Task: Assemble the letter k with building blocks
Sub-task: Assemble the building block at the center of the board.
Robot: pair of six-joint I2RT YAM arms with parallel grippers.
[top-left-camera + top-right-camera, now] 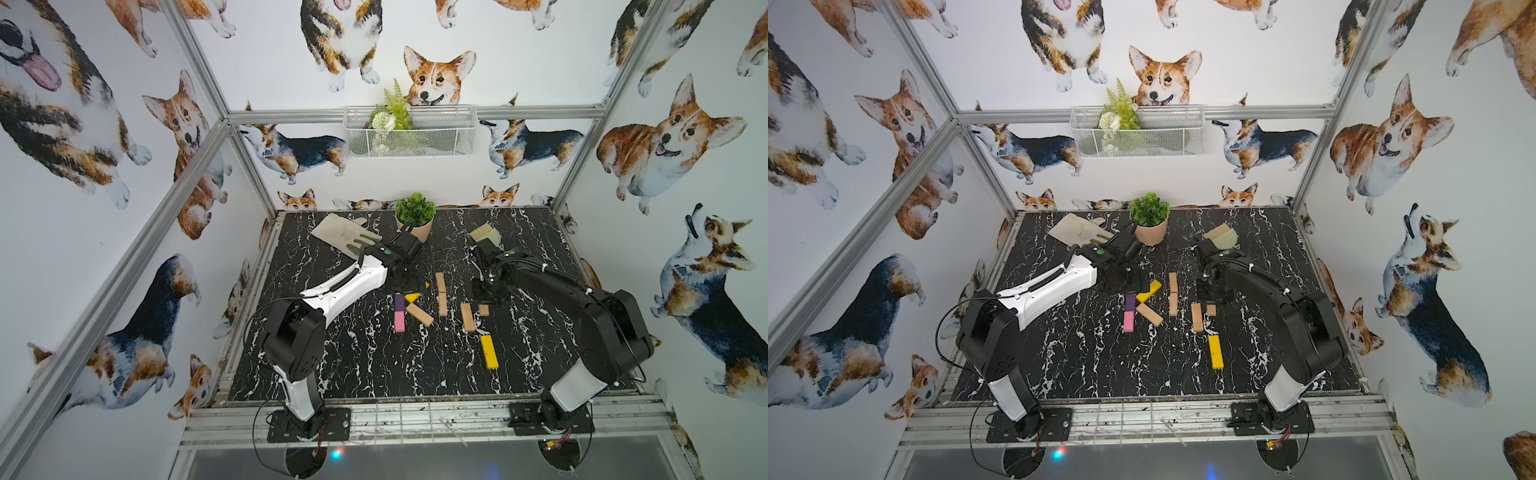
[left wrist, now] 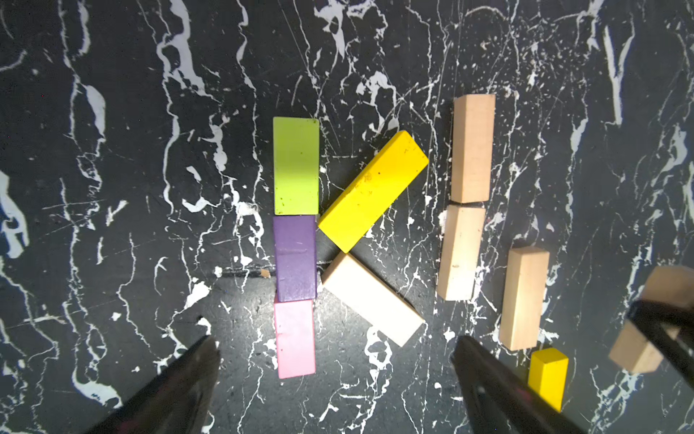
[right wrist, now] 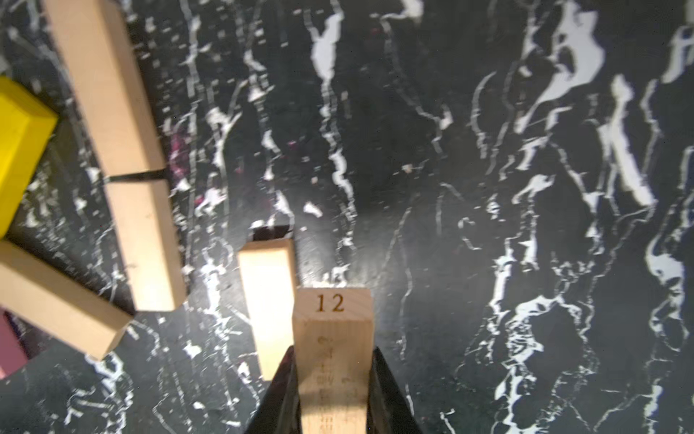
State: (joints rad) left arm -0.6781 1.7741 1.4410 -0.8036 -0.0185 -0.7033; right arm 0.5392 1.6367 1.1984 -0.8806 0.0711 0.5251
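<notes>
Numbered block [image 3: 332,338]: plain wood with "12" stamped on its end face, at the near edge of the right wrist view. I cannot tell whether its far end touches the desk [image 3: 488,225].
Right tool [image 3: 332,360]: pinching the numbered block, one finger on each long side, grip square.
Neighbour block [image 3: 268,300]: plain wood, lying just beside the held one and nearly parallel to it.
Letter: in the left wrist view the green block [image 2: 296,165], purple block [image 2: 294,259] and pink block [image 2: 294,338] run end to end as the stem. The yellow block [image 2: 371,189] and pale wood block [image 2: 371,297] slant off the purple one. It reads as a K.
Left tool [image 2: 334,340]: spread wide, holding nothing, above the pink end of the letter.
Spares: a wood pair [image 2: 471,148] lies end to end beside the letter. A second yellow block [image 1: 489,352] lies nearer the arm bases.
Step, my reading: the numbered block is in transit, either to lengthen an arm of the K or to be set aside.
Doing it well: lift straight up first so the neighbour block is not dragged. Carry high over the wood pair and steer clear of the left tool. Come in from the open side, lower flat, and let go only once it rests.
Risk: the slanted blocks lie loose, so a nudge would likely pivot them.
</notes>
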